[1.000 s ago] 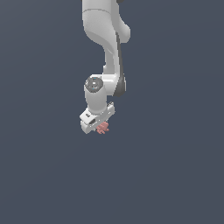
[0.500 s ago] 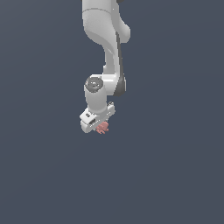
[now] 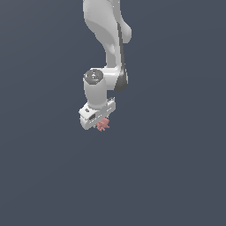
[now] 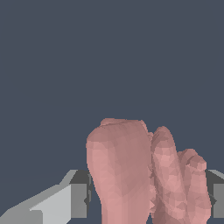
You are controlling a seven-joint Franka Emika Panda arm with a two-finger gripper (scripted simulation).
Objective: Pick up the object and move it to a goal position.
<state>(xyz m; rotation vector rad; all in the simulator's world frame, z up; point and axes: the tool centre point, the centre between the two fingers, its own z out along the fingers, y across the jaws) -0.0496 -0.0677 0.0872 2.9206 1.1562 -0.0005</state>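
Object (image 3: 103, 124): a small salmon-pink clump with a matte, finely faceted surface and an irregular, knobbly outline. In the exterior view it shows as a cluster of short rounded nubs protruding from the underside of the white gripper (image 3: 100, 122), and it is much narrower than the gripper body above it. In the wrist view the same object (image 4: 131, 170) fills the lower centre of the picture and resolves into several upright, rounded lobes: one broad lobe with a flattened top, a narrower finger-like lobe pressed against it, and a shorter, lumpier lobe beside that. Shading runs from pale pink on the lit faces to a deeper rose in the creases between lobes. Gripper (image 4: 151, 197) state: closed on the object, with one grey finger (image 4: 78, 199) against one flank of the clump and the other finger at the opposite flank, partly cut off by the picture edge. Arm (image 3: 108, 48): white, descending from the upper edge of the exterior view, with the wrist pointed downward. Position: the object hangs in the gripper against a uniform dark blue-grey background, with no supporting surface distinguishable beneath it.
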